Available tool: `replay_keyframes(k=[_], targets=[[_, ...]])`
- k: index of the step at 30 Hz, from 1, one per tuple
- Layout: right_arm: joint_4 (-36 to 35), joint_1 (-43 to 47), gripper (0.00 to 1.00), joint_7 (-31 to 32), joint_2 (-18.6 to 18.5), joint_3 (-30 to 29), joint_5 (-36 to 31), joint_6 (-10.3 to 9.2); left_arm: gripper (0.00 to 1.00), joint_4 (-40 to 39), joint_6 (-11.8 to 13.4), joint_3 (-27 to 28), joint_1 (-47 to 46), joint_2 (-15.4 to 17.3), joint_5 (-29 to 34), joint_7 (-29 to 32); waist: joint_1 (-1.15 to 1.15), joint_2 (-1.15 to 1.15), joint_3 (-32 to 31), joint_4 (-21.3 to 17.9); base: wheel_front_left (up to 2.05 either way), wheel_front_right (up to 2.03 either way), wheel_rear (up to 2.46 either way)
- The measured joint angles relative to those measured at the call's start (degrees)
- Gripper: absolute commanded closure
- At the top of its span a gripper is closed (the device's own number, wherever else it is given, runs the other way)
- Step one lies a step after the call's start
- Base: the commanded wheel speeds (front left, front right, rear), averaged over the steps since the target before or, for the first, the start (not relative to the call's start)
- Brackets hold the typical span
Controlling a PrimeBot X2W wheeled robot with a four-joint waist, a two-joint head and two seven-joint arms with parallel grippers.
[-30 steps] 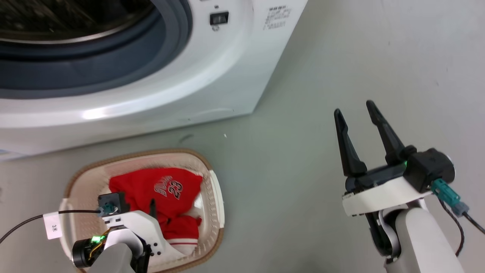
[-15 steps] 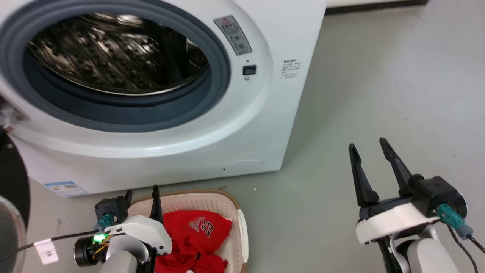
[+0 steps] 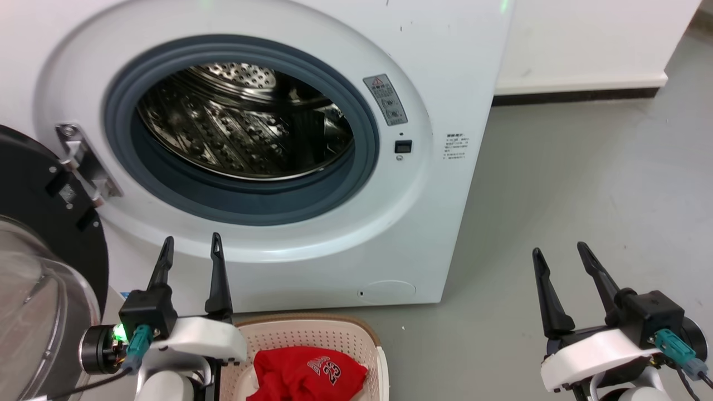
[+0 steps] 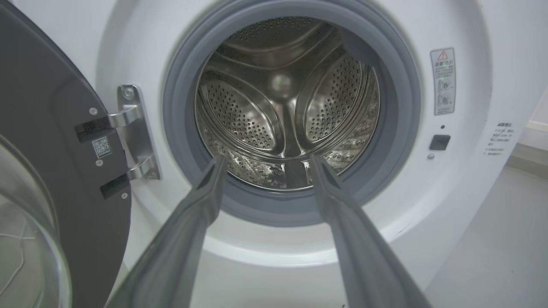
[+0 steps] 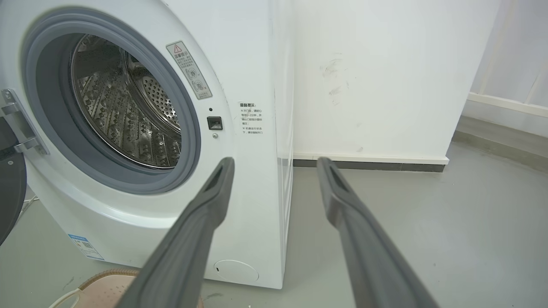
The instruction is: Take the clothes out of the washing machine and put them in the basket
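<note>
The head camera looks down from above at the washing machine (image 3: pixel 434 223) and the floor (image 3: pixel 585 184), the left wrist camera looks straight into its drum (image 4: pixel 282 107) from close by, and the right wrist camera sees that same open front from the side.

shiny steel drum (image 4: pixel 257 124), basket (image 3: pixel 312 337) probably matt plastic.

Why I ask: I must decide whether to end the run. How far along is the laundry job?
Done: the red jersey lies in the basket, and the drum of the washing machine looks empty as far as seen. In hand: nothing; the left gripper and right gripper are open and empty. Left: probably nothing, unless something hides low behind the door seal.
</note>
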Motion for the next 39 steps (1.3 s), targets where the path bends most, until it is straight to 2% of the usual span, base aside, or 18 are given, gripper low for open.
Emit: replay_keyframes(k=[9,36,37,39], targets=[[-1.5,2.6,0.0,1.0,0.0,-1.1,-0.4,0.0,0.0,-5.4,-0.2,-1.2,5.1,0.7,2.7,0.0,0.0,0.0,-3.1,1.6,0.0,0.0,0.0],[-1.6,3.1,0.0,1.6,0.0,-0.4,-0.2,0.0,0.0,-5.7,0.3,-1.9,6.7,1.2,1.7,0.0,0.02,0.0,-2.6,2.0,0.0,0.0,0.0],[-1.2,3.2,1.0,1.6,0.0,-0.4,-0.3,0.0,1.0,-5.2,0.3,-2.0,6.7,1.1,1.7,0.0,0.02,0.0,-2.6,2.0,0.0,0.0,0.0],[-0.2,3.8,1.0,1.6,0.0,-0.3,-0.2,0.0,1.0,-4.2,0.3,-1.9,7.1,0.9,1.5,0.3,0.02,0.0,-2.6,2.0,0.0,0.0,0.0]])
